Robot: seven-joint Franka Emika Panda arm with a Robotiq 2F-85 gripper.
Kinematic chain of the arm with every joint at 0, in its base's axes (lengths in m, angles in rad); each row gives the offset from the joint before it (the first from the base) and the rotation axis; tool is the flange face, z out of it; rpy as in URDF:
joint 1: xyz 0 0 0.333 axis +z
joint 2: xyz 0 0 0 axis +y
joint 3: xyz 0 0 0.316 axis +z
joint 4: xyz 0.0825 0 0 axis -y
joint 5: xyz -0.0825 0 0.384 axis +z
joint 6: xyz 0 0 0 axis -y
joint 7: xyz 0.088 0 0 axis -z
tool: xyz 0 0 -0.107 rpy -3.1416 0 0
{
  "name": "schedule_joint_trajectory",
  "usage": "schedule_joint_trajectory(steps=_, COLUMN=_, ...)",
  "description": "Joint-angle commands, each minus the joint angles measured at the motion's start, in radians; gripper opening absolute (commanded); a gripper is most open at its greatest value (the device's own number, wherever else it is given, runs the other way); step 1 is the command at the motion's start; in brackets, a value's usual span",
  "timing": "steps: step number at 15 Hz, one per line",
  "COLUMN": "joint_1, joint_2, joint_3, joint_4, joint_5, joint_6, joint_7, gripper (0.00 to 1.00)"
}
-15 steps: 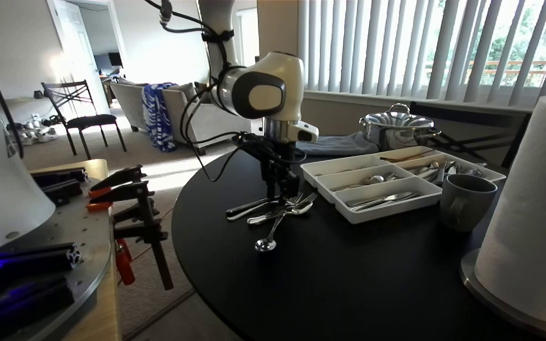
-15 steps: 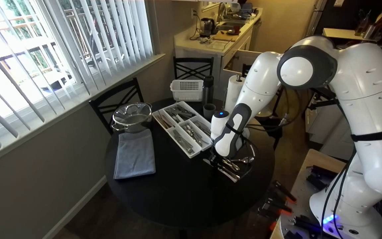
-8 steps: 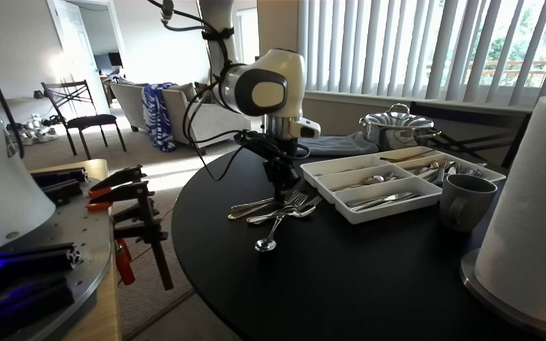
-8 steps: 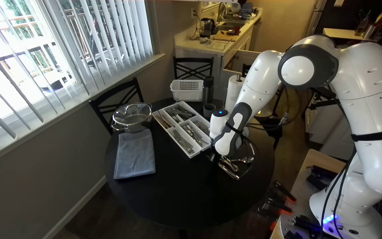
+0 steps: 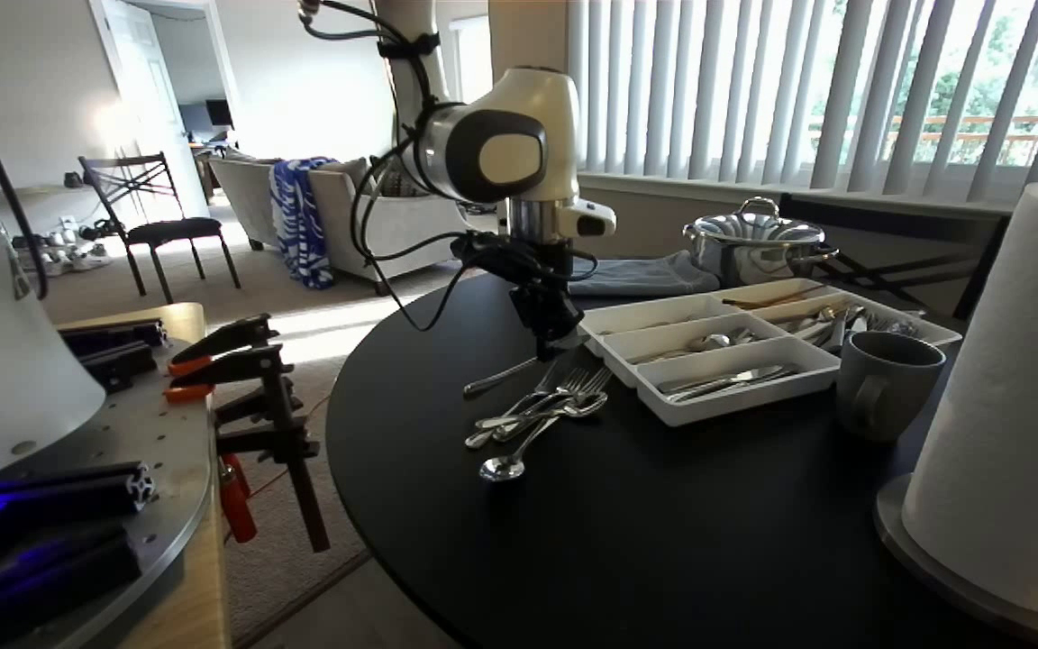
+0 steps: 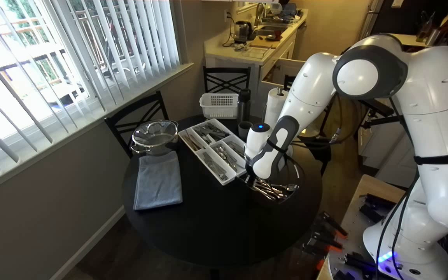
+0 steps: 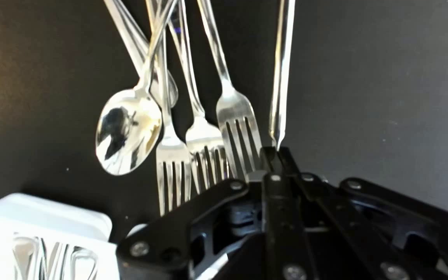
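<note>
My gripper [image 7: 277, 153] is shut on a silver knife [image 7: 283, 66], whose handle runs up the wrist view from between the fingertips. Most of the blade is hidden behind the jaws. In an exterior view the handle [image 5: 501, 377] slants down from the gripper [image 5: 544, 350]; I cannot tell whether its end touches the black table. Beside the held knife lies a pile: a fork [image 7: 236, 105] close to the fingers, more forks [image 7: 173, 149] left of it, and a shiny spoon [image 7: 128, 130] crossing on top. Another spoon [image 5: 503, 467] points toward the table's near edge.
A white cutlery tray [image 5: 677, 412], its compartments full of utensils, stands close by the gripper. Around it are a grey mug [image 5: 888, 383], a paper towel roll [image 5: 1006, 406], a steel pot [image 6: 154, 138], a folded blue-grey cloth [image 6: 158, 181], a white basket [image 6: 219, 105] and a dark bottle [image 6: 243, 105].
The gripper has gone from partly open to shut and risen from the pile, bringing the knife up with it. The forks and spoons left behind have shifted slightly.
</note>
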State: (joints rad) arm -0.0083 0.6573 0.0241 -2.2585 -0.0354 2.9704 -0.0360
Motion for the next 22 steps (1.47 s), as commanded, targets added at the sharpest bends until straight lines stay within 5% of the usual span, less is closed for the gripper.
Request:
schedule_joint_trajectory(steps=1, joint_1=0.022, joint_2=-0.181, joint_3=-0.018, joint_4=-0.149, joint_5=-0.018, joint_6=0.047, joint_7=-0.007, gripper=0.00)
schedule_joint_trajectory(steps=7, joint_1=-0.013, joint_2=-0.317, joint_3=0.003, joint_4=-0.183, joint_5=-0.022, joint_6=-0.033, joint_7=-0.049, gripper=0.00)
schedule_joint_trajectory(steps=11, joint_1=0.046, joint_2=-0.322, joint_3=-0.113, joint_4=-0.131, joint_5=-0.060, joint_6=-0.085, joint_7=0.055, gripper=0.00)
schedule_joint_trajectory(steps=15, joint_1=0.067, joint_2=-0.249, joint_3=-0.242, joint_4=0.029, joint_5=-0.108, joint_6=-0.090, joint_7=0.146, gripper=0.00)
schedule_joint_trajectory(steps=22, joint_1=0.032, joint_2=-0.034, joint_3=-0.226, joint_4=0.368, joint_5=-0.087, joint_6=-0.238, joint_7=0.125, gripper=0.00)
